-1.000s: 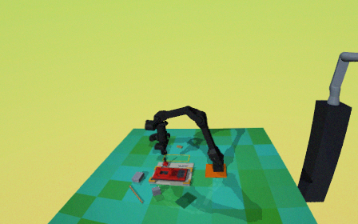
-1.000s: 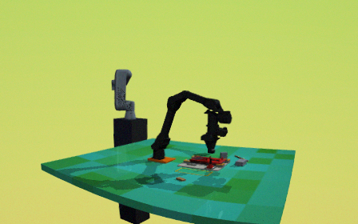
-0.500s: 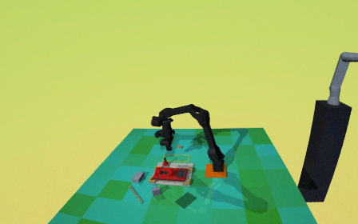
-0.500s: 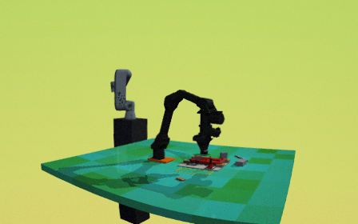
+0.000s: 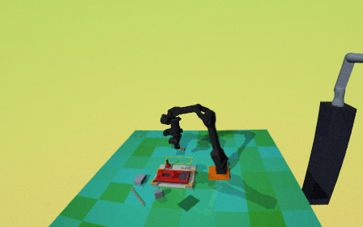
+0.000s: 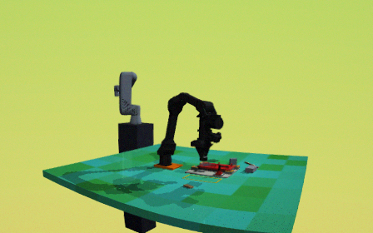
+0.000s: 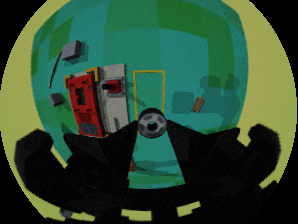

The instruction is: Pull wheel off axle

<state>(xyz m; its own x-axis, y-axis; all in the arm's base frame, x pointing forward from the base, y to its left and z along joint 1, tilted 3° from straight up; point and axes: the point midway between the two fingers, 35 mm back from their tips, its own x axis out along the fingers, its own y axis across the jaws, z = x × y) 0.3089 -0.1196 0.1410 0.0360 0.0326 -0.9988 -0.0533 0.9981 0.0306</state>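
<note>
Working left to right across the wrist view: a larger grey block is sitting near a thin stick; in the exterior view the two are crowding together, and the stick is hard to trace. A smaller grey block is lying closer to the red panel. Beside this panel, the dark axle is standing bare on its red base; its tip is blurring.

Next, the yellow outline is marking the target area; its lower end is being hidden in the wrist view. The gripper is grasping the wheel, holding it above the table. The wheel is showing its face and centre hole to the wrist camera, but is merging with the dark fingers in the other views, so I cannot tell whether it is hanging directly over the outline.

Farther right, a small brown block is lying outside the outline; in the top view the gripper is crowding it. At the top view's right edge, a grey arm is being cut off.
</note>
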